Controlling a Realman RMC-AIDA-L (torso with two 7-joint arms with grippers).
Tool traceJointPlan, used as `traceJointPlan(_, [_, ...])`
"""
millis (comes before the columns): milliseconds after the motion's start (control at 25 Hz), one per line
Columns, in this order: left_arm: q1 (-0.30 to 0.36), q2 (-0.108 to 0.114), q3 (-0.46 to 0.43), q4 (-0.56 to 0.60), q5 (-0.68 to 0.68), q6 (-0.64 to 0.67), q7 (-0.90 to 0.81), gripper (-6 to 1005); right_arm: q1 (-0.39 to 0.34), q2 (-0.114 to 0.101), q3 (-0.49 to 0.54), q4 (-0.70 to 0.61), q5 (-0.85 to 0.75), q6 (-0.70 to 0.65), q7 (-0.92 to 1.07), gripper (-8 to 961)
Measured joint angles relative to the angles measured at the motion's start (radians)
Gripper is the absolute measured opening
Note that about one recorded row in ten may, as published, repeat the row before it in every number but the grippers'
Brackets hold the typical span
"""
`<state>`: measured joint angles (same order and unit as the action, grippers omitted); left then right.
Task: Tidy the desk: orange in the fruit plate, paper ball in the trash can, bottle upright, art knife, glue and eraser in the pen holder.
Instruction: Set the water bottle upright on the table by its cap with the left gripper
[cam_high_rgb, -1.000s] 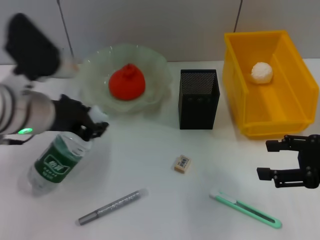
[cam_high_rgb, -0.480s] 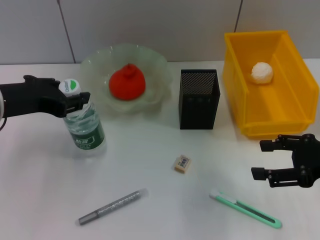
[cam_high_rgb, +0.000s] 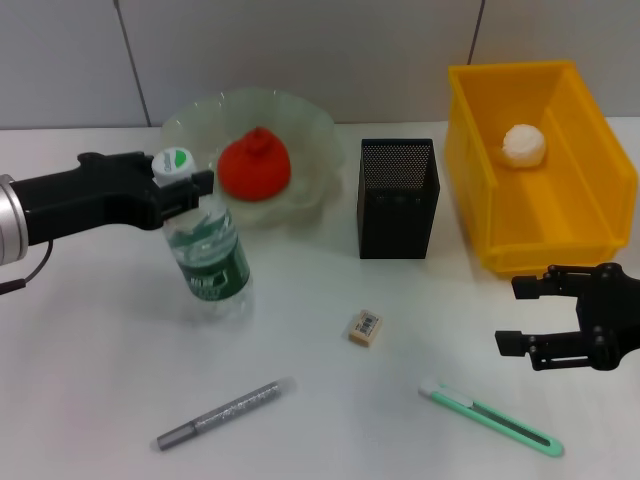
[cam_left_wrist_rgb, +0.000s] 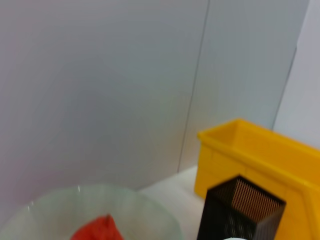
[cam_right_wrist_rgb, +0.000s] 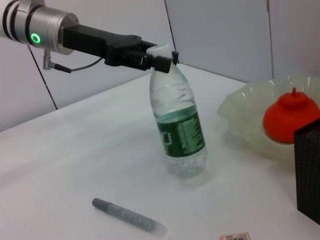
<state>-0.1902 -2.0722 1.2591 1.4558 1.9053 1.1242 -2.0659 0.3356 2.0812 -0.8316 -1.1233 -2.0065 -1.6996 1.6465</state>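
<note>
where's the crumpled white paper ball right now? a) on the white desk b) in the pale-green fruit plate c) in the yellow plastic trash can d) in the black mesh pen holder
c: the crumpled white paper ball lies inside the yellow plastic trash can.

You won't get readable text out of these views. The bottle (cam_high_rgb: 208, 254) has a green label (cam_high_rgb: 214, 270) with white printing; in the head view it's only pale marks, and in the right wrist view you can see fine white lines on it, no letters you can make out. The bottle's cap (cam_high_rgb: 172, 163) carries a green mark on top, shape only, no wording. The eraser (cam_high_rgb: 365, 327) on the desk has a printed label with dark marks, too small to read. One lit sign: a green ring light (cam_right_wrist_rgb: 35, 38) on the left arm's silver wrist, with no characters on it.
</note>
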Motion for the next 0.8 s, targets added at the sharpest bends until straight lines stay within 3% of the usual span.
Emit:
traceJointPlan(120, [-0.001, 0.0, -0.002, -0.019, -0.025, -0.008, 0.021, 448, 0.005, 0.0, 0.0, 0.01, 0.0, 0.0, 0.0, 739])
traceJointPlan(160, [0.006, 0.003, -0.017, -0.088, -0.15, -0.044, 0.134, 448, 0.006, 0.0, 0.0, 0.011, -0.001, 0.0, 0.0, 739])
traceJointPlan(440, [0.0, 0.003, -0.03, -0.131, -0.179, -0.051, 0.191, 449, 0.013, -0.001, 0.0, 0.024, -0.001, 0.0, -0.006, 734])
traceJointPlan(480, [-0.043, 0.003, -0.037, -0.244, -0.209, -0.102, 0.274, 449, 0.015, -0.001, 0.0, 0.026, -0.002, 0.0, -0.006, 734])
traceJointPlan(560, [-0.055, 0.003, -0.04, -0.274, -0.235, -0.109, 0.301, 449, 0.017, -0.002, 0.0, 0.031, -0.003, 0.0, -0.007, 732])
traceJointPlan(800, [-0.073, 0.003, -0.061, -0.298, -0.254, -0.112, 0.318, 449, 0.017, -0.003, 0.0, 0.032, -0.004, 0.0, -0.007, 729])
